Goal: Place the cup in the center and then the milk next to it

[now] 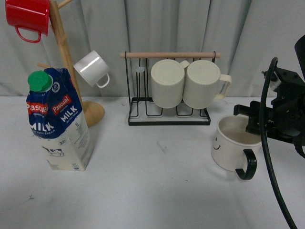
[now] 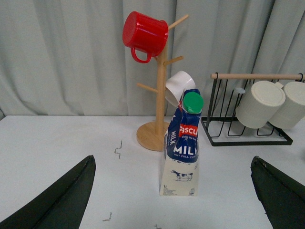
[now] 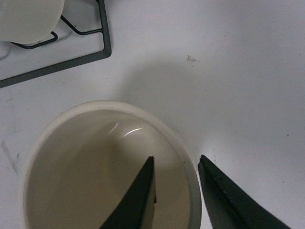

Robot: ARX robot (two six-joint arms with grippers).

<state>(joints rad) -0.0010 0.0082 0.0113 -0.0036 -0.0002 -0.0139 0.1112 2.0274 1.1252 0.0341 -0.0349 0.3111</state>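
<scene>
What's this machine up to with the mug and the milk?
The robot's right claw is at the smiley-face cup. It is open, with one finger inside the rim and the other outside, so it looks set to grip the wall. The cup stands on the table, toward the right side. The left claw is open and holds nothing. It faces the milk carton, which stands upright on the left, untouched.

Wooden mug tree (image 1: 61, 45), ten o'clock: red mug (image 1: 27, 16), small white mug (image 1: 92, 68). Black wire rack (image 1: 169, 119), twelve o'clock: two ribbed cream mugs (image 1: 167, 82).
</scene>
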